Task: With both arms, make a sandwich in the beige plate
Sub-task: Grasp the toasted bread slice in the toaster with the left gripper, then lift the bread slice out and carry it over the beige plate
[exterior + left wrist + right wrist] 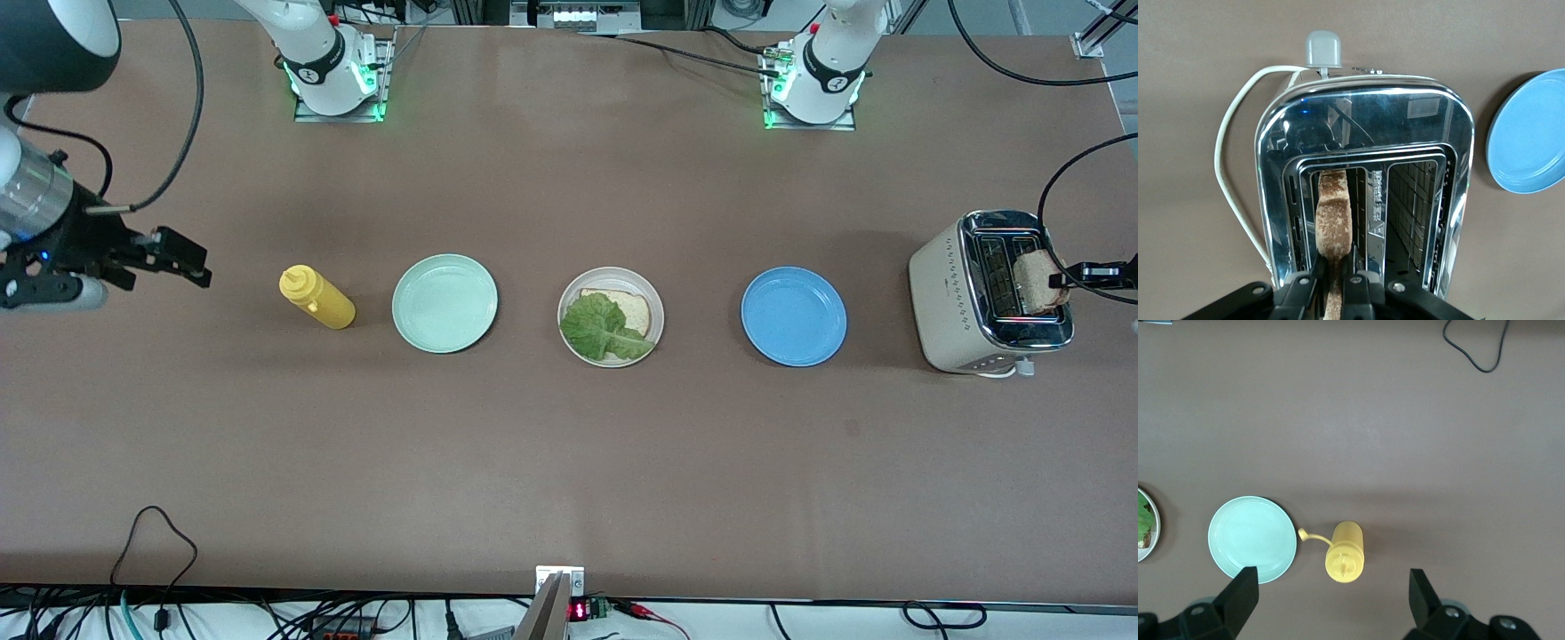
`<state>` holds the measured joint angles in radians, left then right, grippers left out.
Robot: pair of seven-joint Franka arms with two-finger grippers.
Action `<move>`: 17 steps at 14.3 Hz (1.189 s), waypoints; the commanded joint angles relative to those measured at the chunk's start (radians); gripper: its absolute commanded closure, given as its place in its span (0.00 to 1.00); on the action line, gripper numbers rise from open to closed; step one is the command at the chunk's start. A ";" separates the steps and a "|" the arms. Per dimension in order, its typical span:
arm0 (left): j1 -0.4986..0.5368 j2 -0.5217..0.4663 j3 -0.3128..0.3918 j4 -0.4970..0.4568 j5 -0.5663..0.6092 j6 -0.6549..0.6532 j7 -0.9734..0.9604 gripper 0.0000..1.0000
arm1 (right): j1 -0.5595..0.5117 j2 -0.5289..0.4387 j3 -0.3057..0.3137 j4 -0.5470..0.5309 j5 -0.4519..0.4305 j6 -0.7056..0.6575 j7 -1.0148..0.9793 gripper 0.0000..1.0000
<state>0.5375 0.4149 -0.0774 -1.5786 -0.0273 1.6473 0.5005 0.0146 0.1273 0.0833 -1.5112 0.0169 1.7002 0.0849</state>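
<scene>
On toaster (pixel 960 293): no legible writing.

bread slice (pixel 1333 223) (gripped) in toaster (pixel 1365 133)

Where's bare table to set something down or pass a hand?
Bare table nearer the camera than the row of plates. Gaps between green plate, beige plate and blue plate. Crowded at the toaster, where the left gripper pinches bread.
</scene>
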 commanded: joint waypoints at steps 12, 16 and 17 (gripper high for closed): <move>-0.138 -0.082 -0.056 0.328 0.047 -0.595 -0.005 1.00 | -0.012 -0.187 -0.043 -0.205 -0.009 0.003 0.062 0.00; -0.266 -0.080 -0.074 0.330 -0.127 -0.603 -0.266 1.00 | 0.016 -0.187 -0.068 -0.198 -0.009 0.001 0.053 0.00; -0.269 -0.071 -0.074 0.328 -0.234 -0.600 -0.363 0.99 | 0.022 -0.187 -0.071 -0.195 -0.009 0.003 0.053 0.00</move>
<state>0.2724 0.3217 -0.1512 -1.2755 -0.1288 1.0668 0.2663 0.0103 -0.0485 0.0301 -1.7163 0.0169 1.7194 0.1266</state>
